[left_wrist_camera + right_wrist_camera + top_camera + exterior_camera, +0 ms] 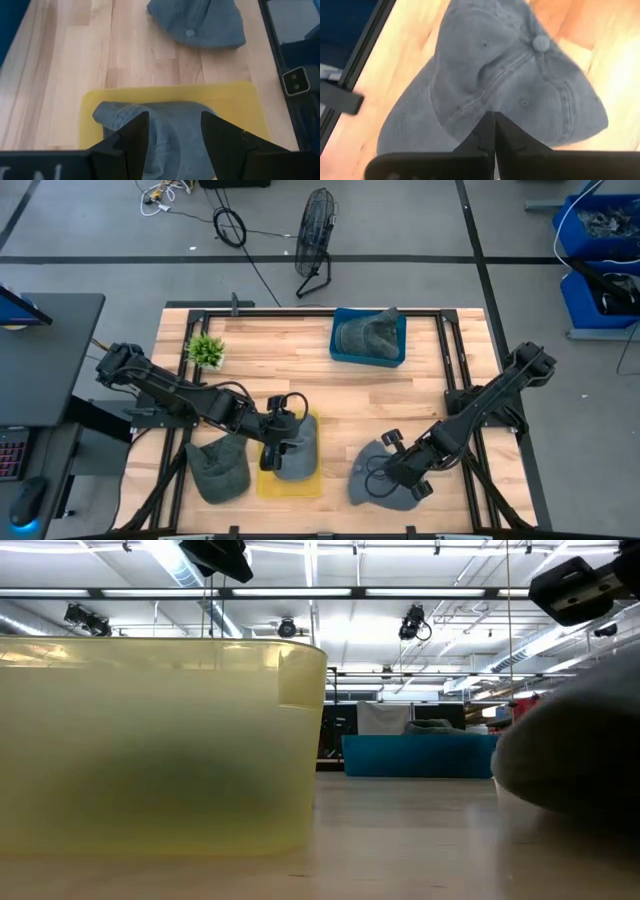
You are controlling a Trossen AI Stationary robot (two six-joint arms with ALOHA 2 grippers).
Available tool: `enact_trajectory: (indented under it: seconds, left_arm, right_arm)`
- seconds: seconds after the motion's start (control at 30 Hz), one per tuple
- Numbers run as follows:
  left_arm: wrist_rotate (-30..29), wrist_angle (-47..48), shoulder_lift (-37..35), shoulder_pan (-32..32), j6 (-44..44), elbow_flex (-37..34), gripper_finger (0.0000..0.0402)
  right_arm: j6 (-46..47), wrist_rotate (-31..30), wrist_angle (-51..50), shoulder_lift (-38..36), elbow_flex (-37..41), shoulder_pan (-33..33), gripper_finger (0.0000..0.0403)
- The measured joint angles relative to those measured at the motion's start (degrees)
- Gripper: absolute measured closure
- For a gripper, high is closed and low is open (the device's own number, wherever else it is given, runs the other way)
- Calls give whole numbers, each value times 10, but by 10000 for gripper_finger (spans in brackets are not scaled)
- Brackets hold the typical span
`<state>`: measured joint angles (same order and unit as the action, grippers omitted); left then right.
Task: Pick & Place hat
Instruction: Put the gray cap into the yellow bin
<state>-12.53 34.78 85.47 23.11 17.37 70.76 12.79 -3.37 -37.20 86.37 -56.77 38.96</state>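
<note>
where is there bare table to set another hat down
Bare wood spans the table's middle, between the small plant, the blue bin and the yellow tray. The front edge is crowded: a dark hat, the tray under the left end effector, and the grey hat at the right end effector.

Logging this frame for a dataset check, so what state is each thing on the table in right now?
Left gripper: open, above the hat in the yellow bin.
Right gripper: shut on grey hat, which lies on the table.
Yellow bin: holds a blue-grey hat.
Blue bin: holds one hat.
Dark green hat: lying loose on the table beside the yellow bin.
Small plant: upright.
</note>
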Motion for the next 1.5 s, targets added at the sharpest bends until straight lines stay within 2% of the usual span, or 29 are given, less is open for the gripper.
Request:
enact_trajectory:
  seconds: [0.1,0.23,0.33,0.5,0.6,0.67,0.8,0.93,1.2,1.37,1.5]
  left_arm:
    - [0,-36,0,0,21,0,218]
    - [0,-159,10,-1,108,0,218]
    - [-1,-228,22,-1,136,1,218]
    - [-3,-216,51,-23,251,0,218]
    - [-4,-227,84,-43,265,0,218]
    - [10,-229,105,-53,265,-1,218]
    - [77,-248,129,-70,260,-1,218]
    - [82,-255,130,-72,251,-1,218]
    - [83,-273,130,-73,257,0,218]
    - [83,-272,130,-71,258,0,218]
    - [83,-268,130,-73,255,0,218]
  right_arm:
    - [2,-21,7,0,0,-7,402]
    - [-1,-60,8,0,0,-22,402]
    - [-1,-107,19,0,-1,-38,402]
    - [17,-184,45,-1,-1,-59,403]
    - [36,-221,56,-1,-1,-66,403]
    - [24,-202,54,-1,-1,-68,403]
    - [-47,-106,46,-1,-1,-67,395]
    - [-114,-38,40,0,-1,-59,362]
    - [-198,-50,120,26,-2,-62,273]
    - [-229,-47,99,69,-2,-62,222]
    - [-285,-82,107,100,-2,-62,198]
